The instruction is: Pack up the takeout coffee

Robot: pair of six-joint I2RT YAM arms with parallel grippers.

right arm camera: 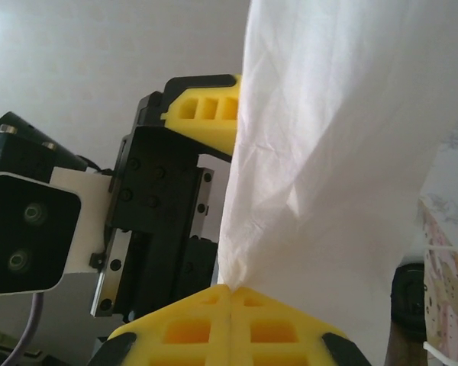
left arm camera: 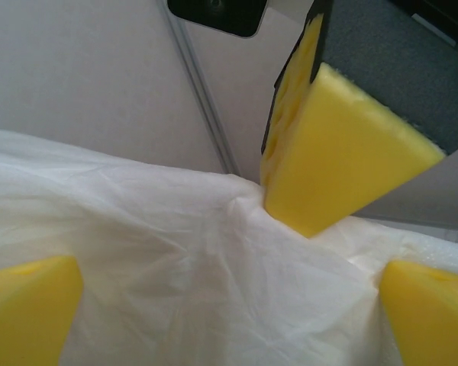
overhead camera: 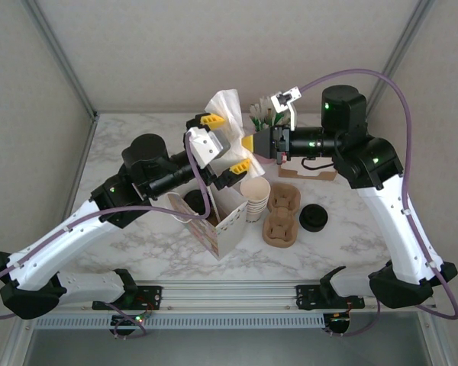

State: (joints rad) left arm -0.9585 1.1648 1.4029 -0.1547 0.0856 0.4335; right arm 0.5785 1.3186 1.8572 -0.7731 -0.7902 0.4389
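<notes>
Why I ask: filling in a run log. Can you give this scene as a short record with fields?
left gripper: open, fingers straddling the white bag
right gripper: shut on white bag's edge
cup stack: upright, beside the patterned box
black lid: loose on table, right of cardboard carriers

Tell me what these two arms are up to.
Both arms are handling a white bag held up over the table. The right pincer is shut on the bag's edge. The left pincer is wide open, with the bag lying between its fingers, not gripped. Below them, the box, the cup stack and a loose black lid sit untouched.
</notes>
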